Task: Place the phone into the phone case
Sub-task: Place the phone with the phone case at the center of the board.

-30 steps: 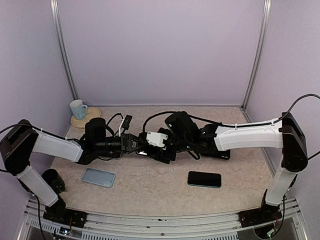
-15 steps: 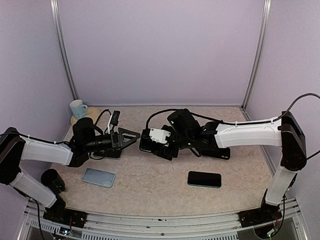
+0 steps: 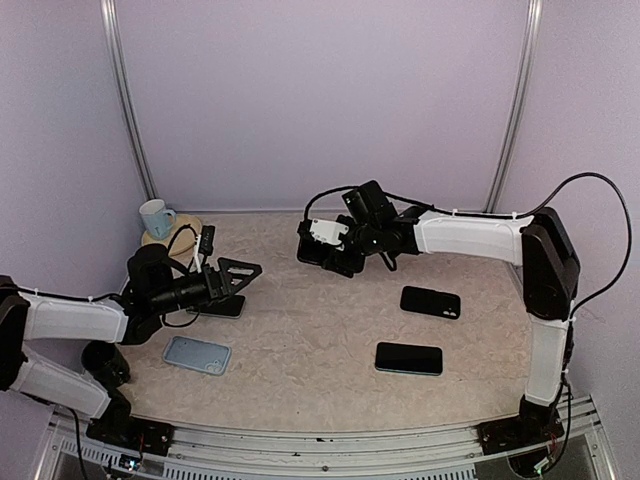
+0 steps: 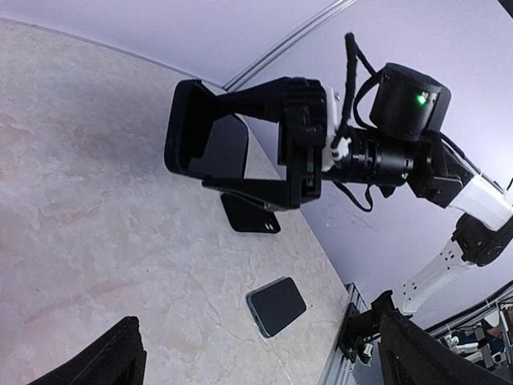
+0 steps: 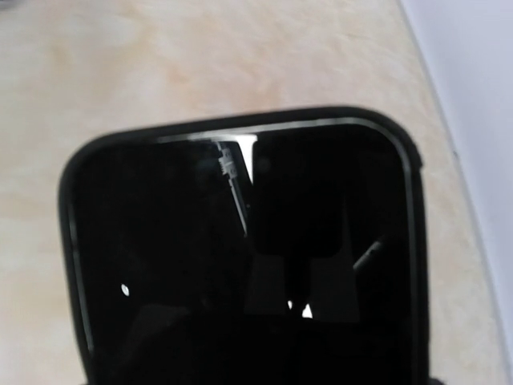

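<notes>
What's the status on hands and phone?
Left hand open, empty. Right hand gripping the phone above the table, black case around it. Nothing in the way.

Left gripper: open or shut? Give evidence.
Open. The left gripper holds nothing; its fingers sit wide apart at opposite lower corners of its wrist view.

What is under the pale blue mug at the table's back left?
The pale blue mug stands on a round beige coaster, whose rim shows beside it. The coaster's middle is covered by the mug.
</notes>
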`<state>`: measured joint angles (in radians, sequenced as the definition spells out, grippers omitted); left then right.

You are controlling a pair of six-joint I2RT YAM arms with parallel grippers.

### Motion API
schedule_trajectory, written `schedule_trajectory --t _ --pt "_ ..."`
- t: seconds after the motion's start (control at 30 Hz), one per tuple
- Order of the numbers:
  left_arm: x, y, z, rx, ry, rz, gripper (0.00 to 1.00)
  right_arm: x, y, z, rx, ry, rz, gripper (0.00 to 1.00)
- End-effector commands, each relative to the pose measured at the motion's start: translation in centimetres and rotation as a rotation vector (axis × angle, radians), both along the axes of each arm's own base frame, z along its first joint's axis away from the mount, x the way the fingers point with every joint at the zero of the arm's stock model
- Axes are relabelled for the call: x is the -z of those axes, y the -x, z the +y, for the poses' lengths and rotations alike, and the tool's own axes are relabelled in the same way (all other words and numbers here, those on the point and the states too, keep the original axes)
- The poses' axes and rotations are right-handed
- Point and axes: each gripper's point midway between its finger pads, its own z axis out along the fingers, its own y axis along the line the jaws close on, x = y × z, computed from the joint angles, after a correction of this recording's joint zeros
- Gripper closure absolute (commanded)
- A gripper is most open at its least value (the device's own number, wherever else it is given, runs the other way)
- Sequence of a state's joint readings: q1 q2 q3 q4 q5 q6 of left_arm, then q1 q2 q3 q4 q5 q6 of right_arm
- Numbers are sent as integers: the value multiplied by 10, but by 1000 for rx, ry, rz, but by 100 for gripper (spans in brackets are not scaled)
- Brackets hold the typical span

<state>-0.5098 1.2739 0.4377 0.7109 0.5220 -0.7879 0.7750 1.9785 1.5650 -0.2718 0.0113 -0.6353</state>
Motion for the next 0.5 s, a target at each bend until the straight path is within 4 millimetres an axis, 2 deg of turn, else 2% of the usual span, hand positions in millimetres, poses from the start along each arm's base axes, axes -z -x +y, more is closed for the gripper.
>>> schedule_trajectory --t 0.0,0.2,0.37,0.47 --pt "7 2 7 -24 -1 9 1 -5 -39 -5 -6 31 -56 25" --pt "10 12 11 -17 16 12 1 10 -86 -8 -14 89 -108 25" --pt "7 18 13 -15 30 16 1 32 -108 3 -82 111 -132 24" --pt "7 22 14 -13 21 24 1 54 -123 7 -94 149 -142 24"
